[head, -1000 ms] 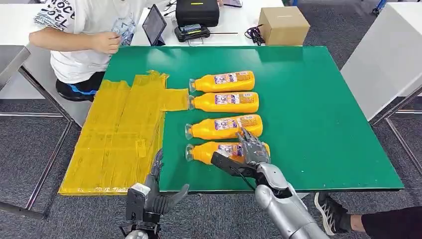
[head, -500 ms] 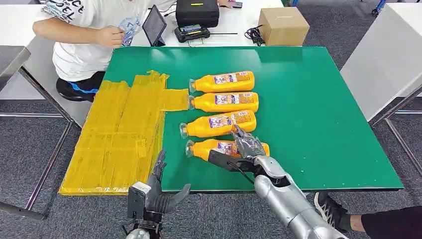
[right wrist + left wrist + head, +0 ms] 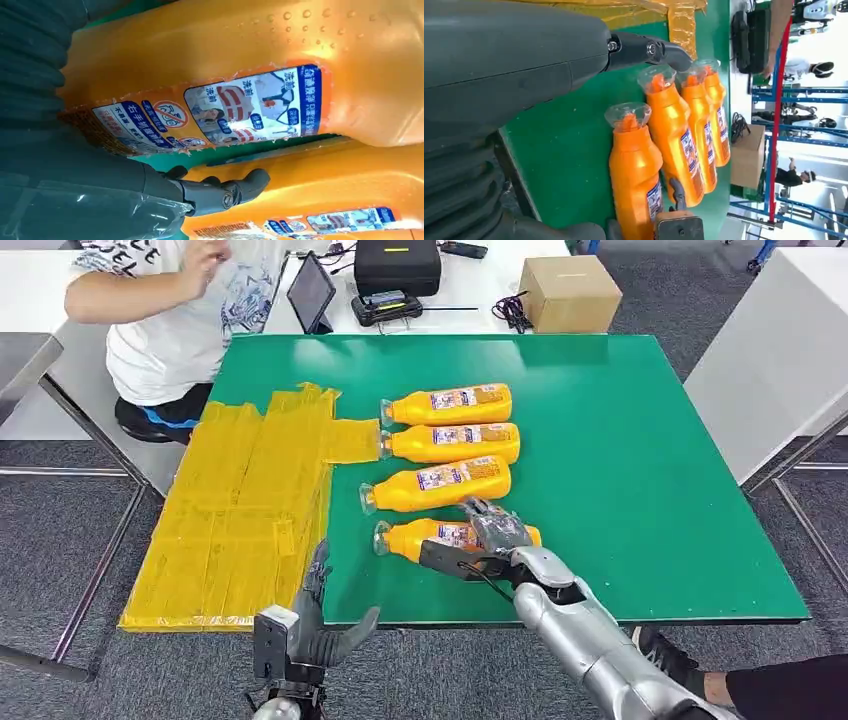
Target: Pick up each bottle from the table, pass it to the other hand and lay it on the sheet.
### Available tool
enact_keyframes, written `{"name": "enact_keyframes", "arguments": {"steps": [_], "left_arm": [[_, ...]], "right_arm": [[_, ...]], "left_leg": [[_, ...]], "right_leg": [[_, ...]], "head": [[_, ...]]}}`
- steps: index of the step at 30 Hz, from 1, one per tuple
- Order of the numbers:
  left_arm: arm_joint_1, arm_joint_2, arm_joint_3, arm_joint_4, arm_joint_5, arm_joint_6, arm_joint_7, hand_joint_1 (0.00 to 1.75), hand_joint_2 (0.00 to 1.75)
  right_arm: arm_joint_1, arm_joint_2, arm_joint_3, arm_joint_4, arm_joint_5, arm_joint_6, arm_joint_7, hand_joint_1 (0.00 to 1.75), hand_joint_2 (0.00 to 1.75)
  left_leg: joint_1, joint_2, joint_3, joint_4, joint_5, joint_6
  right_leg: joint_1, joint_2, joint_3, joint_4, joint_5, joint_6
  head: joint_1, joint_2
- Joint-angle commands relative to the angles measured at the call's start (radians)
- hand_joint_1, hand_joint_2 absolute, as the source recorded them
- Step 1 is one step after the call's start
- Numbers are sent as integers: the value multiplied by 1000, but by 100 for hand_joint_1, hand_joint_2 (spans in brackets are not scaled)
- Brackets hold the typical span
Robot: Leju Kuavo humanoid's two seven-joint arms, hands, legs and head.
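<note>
My right hand lies over the nearest bottle on the worktop, fingers draped across its body; I cannot tell if they grip. It lies crosswise, cap toward the sheet. My left hand waits open below the worktop edge.

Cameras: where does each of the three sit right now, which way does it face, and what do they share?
Head view: high on the body, facing forward and down at the green table, four orange bottles and yellow sheet; both arms rise from below.
Left wrist view: behind the left hand, near the table edge, facing across the bottles; its fingers show.
Right wrist view: behind the right hand, close against the nearest bottle; its fingers show.
Shared: that nearest bottle appears in all three.
</note>
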Motion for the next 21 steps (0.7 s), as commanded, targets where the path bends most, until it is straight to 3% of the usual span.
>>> {"name": "enact_keyframes", "arguments": {"steps": [1,6,14,15,16,21], "left_arm": [[-29,-5,20,61,8,1,-1,0,175],[-31,-5,21,65,10,1,-1,0,175],[-32,-6,21,65,10,1,-1,0,175],[-32,-5,20,66,10,1,-1,0,175],[-33,-5,19,68,11,0,-1,0,175],[-45,-4,11,90,10,11,-17,0,175]], "right_arm": [[-22,-35,95,83,-21,26,8,141,175],[-42,-41,114,98,-39,52,9,152,175],[-45,-44,115,101,-42,53,8,152,175],[-46,-44,119,105,-48,58,7,157,175],[-48,-43,114,111,-70,76,-2,175,175],[-69,-69,122,165,-156,110,-39,175,175]], "left_leg": [[0,-1,5,-2,-1,-1],[0,-1,5,-1,-1,-1],[0,-2,3,-1,0,0],[0,-2,5,-1,-1,-1],[0,-2,4,-1,0,-1],[0,-3,6,-2,0,-1]], "right_leg": [[1,-2,5,-2,-1,-1],[0,-2,6,-2,-1,-1],[0,-2,4,-1,-1,-1],[1,-2,6,-2,-1,-1],[0,-2,5,-1,-1,-1],[1,-3,7,-3,-1,-1]], "head": [[0,0],[0,0],[0,0],[0,0],[0,0],[0,0]]}}
